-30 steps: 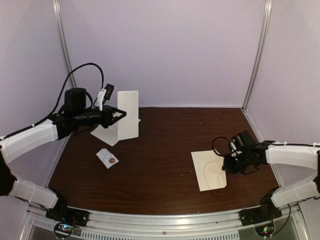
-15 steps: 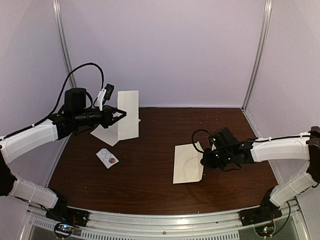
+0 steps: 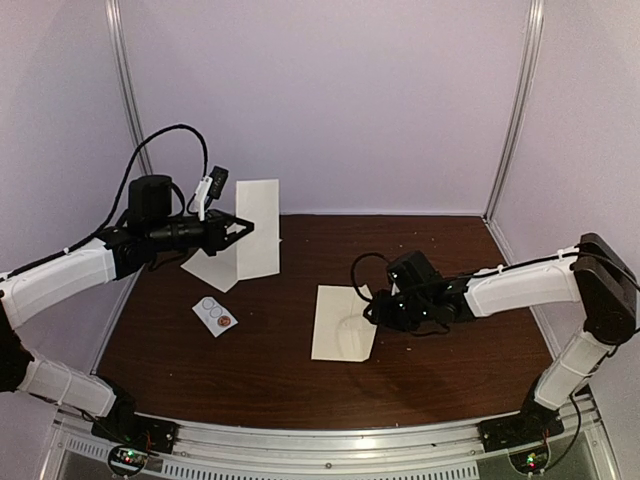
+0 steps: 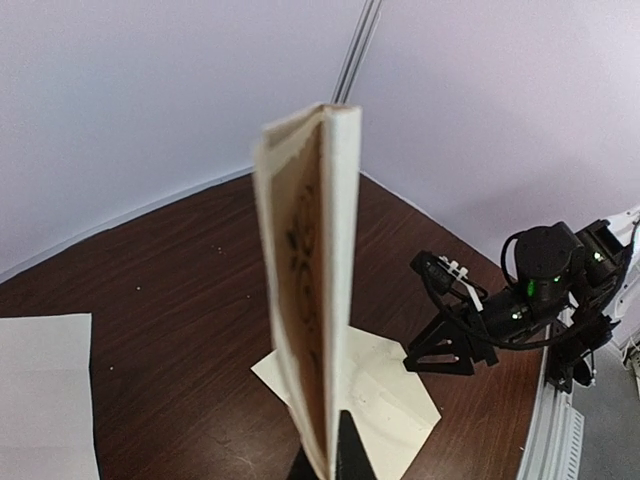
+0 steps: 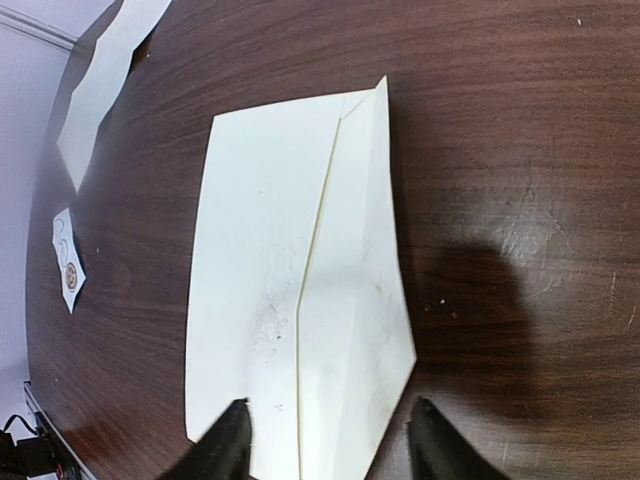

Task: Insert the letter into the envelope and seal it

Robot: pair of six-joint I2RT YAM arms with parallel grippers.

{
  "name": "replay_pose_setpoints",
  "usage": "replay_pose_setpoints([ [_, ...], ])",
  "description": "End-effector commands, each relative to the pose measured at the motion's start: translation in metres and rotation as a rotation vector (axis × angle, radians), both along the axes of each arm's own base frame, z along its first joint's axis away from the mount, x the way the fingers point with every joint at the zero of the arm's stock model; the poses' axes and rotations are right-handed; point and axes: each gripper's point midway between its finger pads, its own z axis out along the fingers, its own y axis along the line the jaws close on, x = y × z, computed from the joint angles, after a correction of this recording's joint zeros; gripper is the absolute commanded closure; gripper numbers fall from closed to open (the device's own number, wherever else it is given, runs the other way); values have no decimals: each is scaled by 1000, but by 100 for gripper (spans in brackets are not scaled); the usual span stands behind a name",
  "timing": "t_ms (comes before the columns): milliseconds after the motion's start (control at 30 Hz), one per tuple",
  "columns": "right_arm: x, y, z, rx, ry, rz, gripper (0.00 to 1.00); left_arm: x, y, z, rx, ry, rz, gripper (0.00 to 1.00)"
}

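Observation:
The letter [image 3: 258, 226], a folded white sheet with brown print inside, stands upright above the back left of the table. My left gripper [image 3: 244, 228] is shut on its left edge. In the left wrist view the letter [image 4: 312, 290] rises edge-on from the gripper [image 4: 335, 452]. The cream envelope [image 3: 342, 322] lies flat near the table's middle, its pointed flap [image 5: 372, 300] spread out flat. My right gripper [image 3: 376, 312] is open at the envelope's right end. In the right wrist view, the right gripper [image 5: 330, 445] has one fingertip [image 5: 228, 440] over the envelope [image 5: 260, 290] and the other over bare table.
A white creased sheet [image 3: 212, 268] lies under the left gripper at the back left, also visible as the sheet [image 4: 45, 390]. A small card with round stickers [image 3: 214, 315] sits left of the envelope. Purple walls and metal posts [image 3: 516, 110] enclose the dark wooden table [image 3: 450, 250].
The right arm has slid the envelope leftward from the right side to the table's middle, and its jaws have opened. The left arm and the letter have not moved.

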Motion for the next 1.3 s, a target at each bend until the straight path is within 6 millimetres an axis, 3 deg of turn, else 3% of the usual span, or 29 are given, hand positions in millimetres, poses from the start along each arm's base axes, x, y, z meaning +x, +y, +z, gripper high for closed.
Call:
replay_pose_setpoints([
  [0, 13, -3, 44, -6, -137, 10, 21, -11, -12, 13, -60, -52, -102, 100],
  [133, 19, -17, 89, 0, -282, 37, 9, -33, -25, 20, -73, -96, -241, 100],
  [200, 13, -11, 117, 48, -359, 130, 7, -46, -36, 19, -48, -109, -326, 100],
  [400, -39, 16, 201, 197, -539, 525, 1, -94, -75, -8, 31, -54, -592, 100],
  [533, -70, 24, 235, 235, -572, 720, 0, -118, -98, -30, 97, -10, -693, 100],
  [633, -83, 31, 238, 235, -533, 822, 0, -134, -108, -36, 94, 12, -755, 100],
  [733, -84, 38, 232, 216, -507, 857, 0, -143, -115, -42, 94, 34, -793, 100],
  [1033, -100, 72, 212, 266, -449, 969, 8, -152, -121, -53, 88, 80, -840, 100],
  [1200, -105, 79, 208, 302, -445, 991, 29, -151, -122, -58, 90, 98, -842, 100],
  [1267, -108, 83, 206, 329, -439, 1007, 43, -151, -122, -59, 91, 102, -842, 100],
])
